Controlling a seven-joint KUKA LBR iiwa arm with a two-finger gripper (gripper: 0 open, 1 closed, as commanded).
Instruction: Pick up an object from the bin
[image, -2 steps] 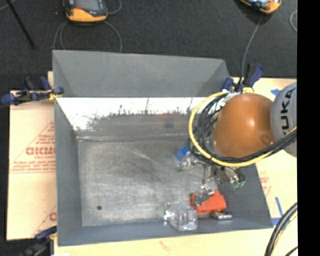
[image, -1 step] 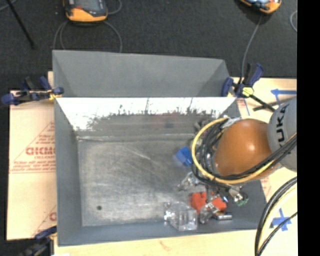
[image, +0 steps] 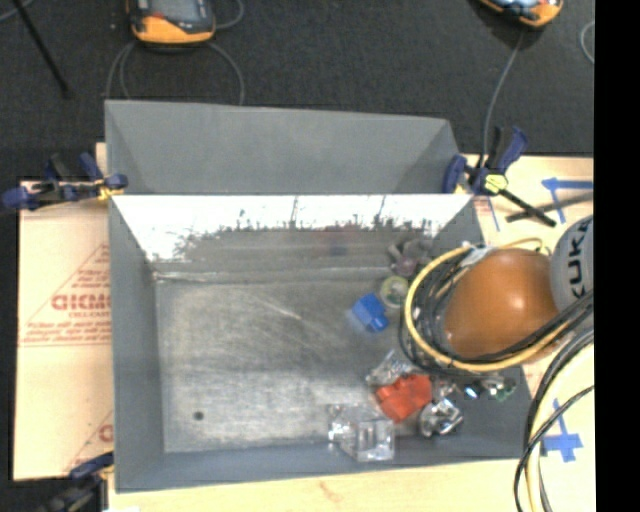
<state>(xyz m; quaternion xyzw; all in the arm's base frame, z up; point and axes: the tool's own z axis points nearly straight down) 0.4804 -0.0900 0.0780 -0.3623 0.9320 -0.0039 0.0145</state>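
My gripper (image: 452, 386) shows as a dark body under the lower edge of the arm's orange cover, at the bin's right side near the front. Just left of it lies a red, blocky thing (image: 402, 398), partly under a crumpled clear wrapper (image: 384, 374). A shiny silver piece (image: 441, 420) lies just below the gripper, by the front right corner. Whether the gripper touches any of these I cannot tell.
A small blue block (image: 368, 314) and a pale green round thing (image: 393, 290) lie left of the cover. A grey lump (image: 407, 256) sits by the back wall. A clear plastic piece (image: 362, 438) rests at the front wall. The arm and cables overhang the bin's right side.
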